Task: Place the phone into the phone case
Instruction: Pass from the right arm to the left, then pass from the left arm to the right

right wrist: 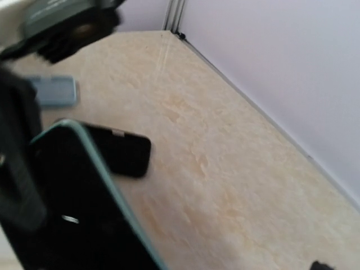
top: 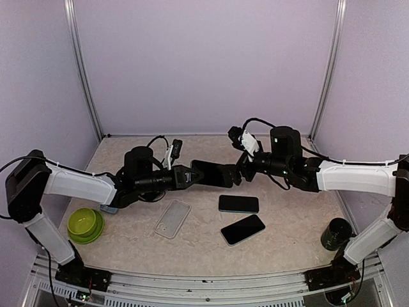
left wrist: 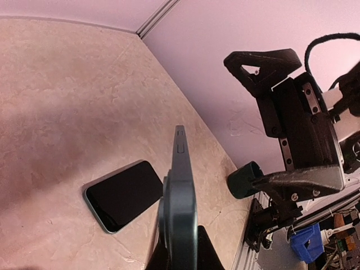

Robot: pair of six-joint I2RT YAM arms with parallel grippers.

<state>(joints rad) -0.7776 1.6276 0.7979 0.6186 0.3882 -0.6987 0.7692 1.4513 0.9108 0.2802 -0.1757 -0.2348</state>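
Top external view: the two arms meet over the middle of the tabletop with a phone (top: 214, 174) held in the air between them. Its long axis runs left to right, along the line from one pincer to the other. The left pincer (top: 190, 176) is clamped on the phone's left end; in the left wrist view its dark fingers sit on either side of the slab. The right pincer (top: 240, 171) stands just at the other end. From the left wrist view its fingers look spread wide, with the phone not pinched between them.

The clear phone case (top: 172, 219) lies flat on the tabletop, left of centre and toward the near edge. It is below the held phone and closer to the left arm than to the right. Its long axis runs roughly from near edge to far edge, leaning right at the far end, so it sits crosswise to the phone. I'd judge the phone must come down and turn to line up with it.

The phone is a thin slab with a black glass face and a pale teal rim. Small side buttons show where it is seen edge-on. Two more dark phones (top: 239, 204) (top: 243, 229) lie right of centre, nearer the near edge.
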